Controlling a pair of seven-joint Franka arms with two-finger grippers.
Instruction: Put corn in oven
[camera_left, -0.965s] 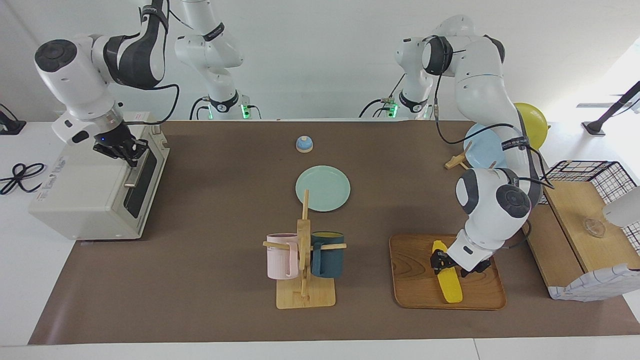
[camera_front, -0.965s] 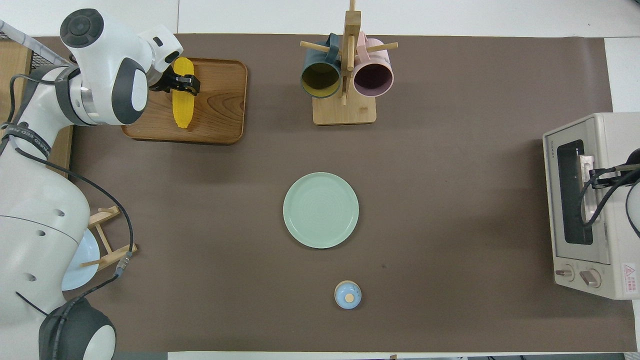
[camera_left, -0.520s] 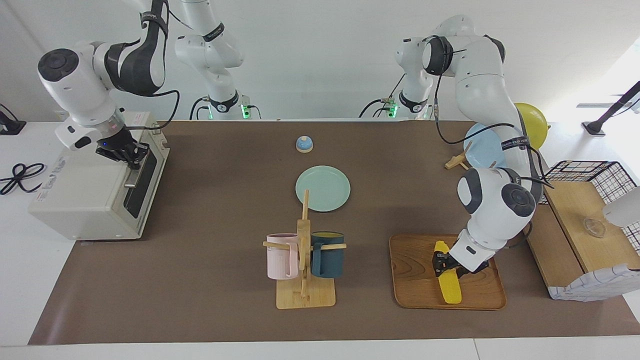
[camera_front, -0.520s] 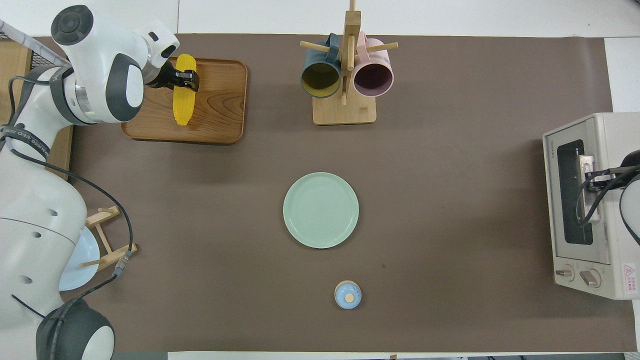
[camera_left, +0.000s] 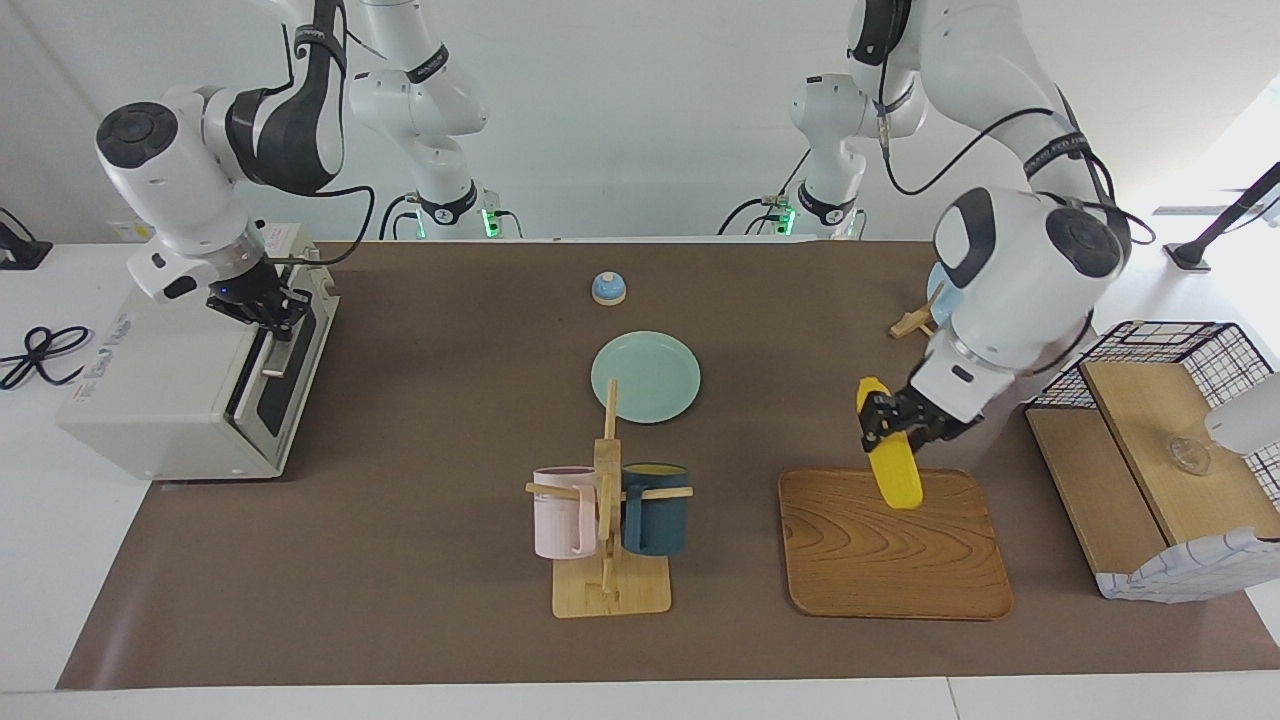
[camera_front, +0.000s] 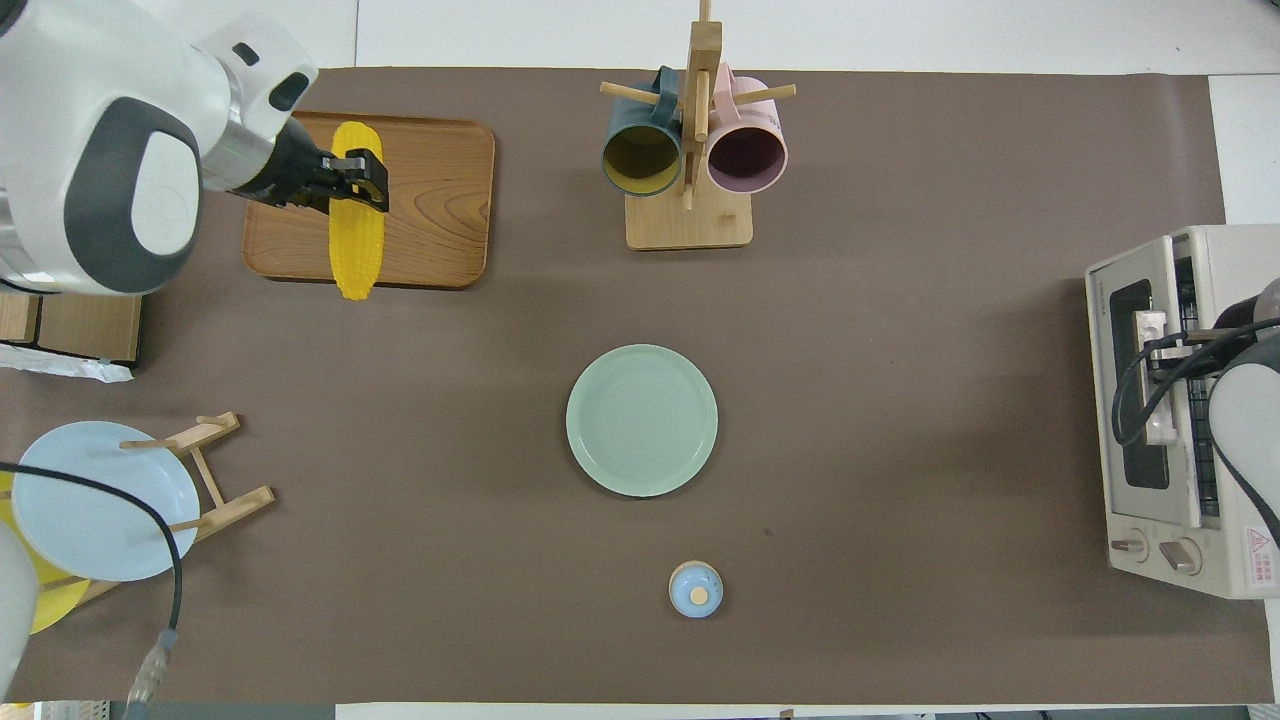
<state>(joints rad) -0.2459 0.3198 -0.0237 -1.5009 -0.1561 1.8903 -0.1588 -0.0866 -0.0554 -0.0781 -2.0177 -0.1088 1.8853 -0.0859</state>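
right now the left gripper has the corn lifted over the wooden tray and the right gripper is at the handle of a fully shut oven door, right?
Not quite. The left gripper does hold the corn over the wooden tray, and the right gripper is at the oven handle, but the facing view shows the door pulled slightly ajar, not fully shut.

You see bright yellow corn (camera_left: 890, 462). Brown wooden tray (camera_left: 890, 560), wavy grain lines. Cream-white oven (camera_left: 170, 385), dark glass door. Pale green plate (camera_left: 645, 377). Pink mug (camera_left: 561, 512), dark blue mug (camera_left: 655, 508). Brown table mat (camera_left: 420, 560). Small blue bell (camera_left: 608, 288).
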